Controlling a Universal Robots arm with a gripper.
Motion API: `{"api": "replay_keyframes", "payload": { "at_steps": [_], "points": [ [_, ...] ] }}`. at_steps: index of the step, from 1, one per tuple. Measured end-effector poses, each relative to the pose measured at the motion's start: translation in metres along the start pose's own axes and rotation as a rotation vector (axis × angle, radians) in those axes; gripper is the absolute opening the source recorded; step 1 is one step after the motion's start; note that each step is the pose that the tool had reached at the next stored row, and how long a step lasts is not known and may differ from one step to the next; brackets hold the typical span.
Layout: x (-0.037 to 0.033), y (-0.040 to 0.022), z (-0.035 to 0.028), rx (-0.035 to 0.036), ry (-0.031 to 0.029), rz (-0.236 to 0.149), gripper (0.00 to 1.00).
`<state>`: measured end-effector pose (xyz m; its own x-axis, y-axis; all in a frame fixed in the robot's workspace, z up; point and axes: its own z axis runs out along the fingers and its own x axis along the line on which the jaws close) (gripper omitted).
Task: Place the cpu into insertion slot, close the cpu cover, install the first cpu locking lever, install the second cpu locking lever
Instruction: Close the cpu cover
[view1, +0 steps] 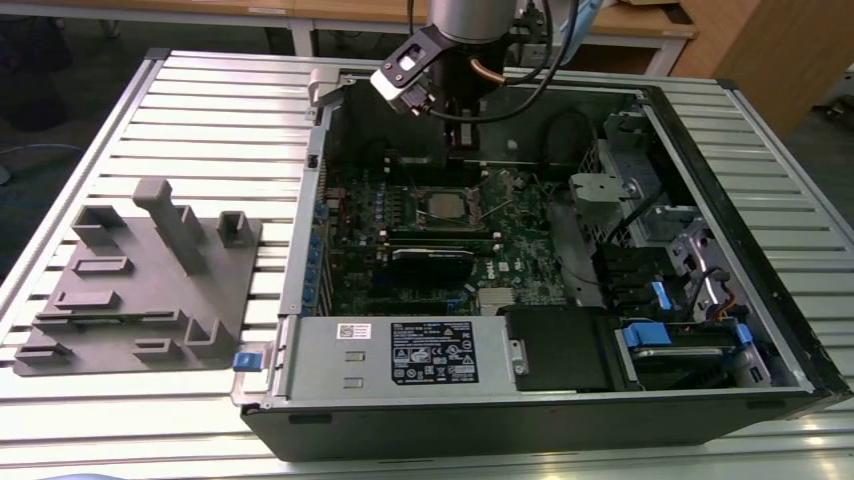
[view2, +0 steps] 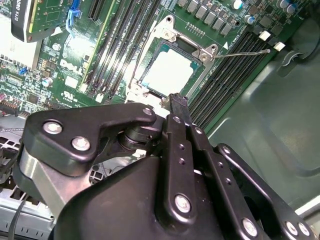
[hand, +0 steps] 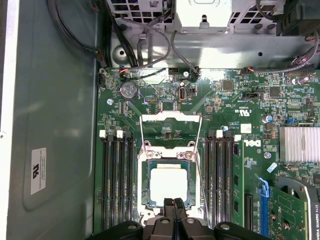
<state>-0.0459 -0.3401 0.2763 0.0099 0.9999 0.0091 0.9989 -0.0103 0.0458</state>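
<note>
Exterior view: high, down on whole pc case (view1: 534, 430); both wrist views v. close over cpu (view2: 170, 72) (hand: 167, 185).

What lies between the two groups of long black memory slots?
In the first wrist view: the square black insertion slot holding the flat grey cpu.

cpu (hand: 169, 185) in insertion slot (hand: 145, 187); gripper (hand: 173, 202) closed at its edge.

Over the silvery square metal cpu cover (hand: 167, 151), the open black computer case (view1: 534, 435) leaves clear air, and the black fingers (hand: 169, 207) hang there pressed together. Rows of long black memory slots (hand: 116, 185) flank it low on both sides. A thin silver wire lever (view2: 240, 53) sticks out across one row. The grey metal drive cage (view1: 627, 150) and its cables crowd the exterior view's right.
</note>
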Motion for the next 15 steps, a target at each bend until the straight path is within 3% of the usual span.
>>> {"api": "replay_keyframes", "payload": {
  "at_steps": [11,15],
  "points": [
    [0.0,0.0004,0.0004,-0.0001,0.0,0.0,0.11],
    [0.0001,0.0066,0.0008,0.0001,0.0,0.0,0.11]
  ]
}}
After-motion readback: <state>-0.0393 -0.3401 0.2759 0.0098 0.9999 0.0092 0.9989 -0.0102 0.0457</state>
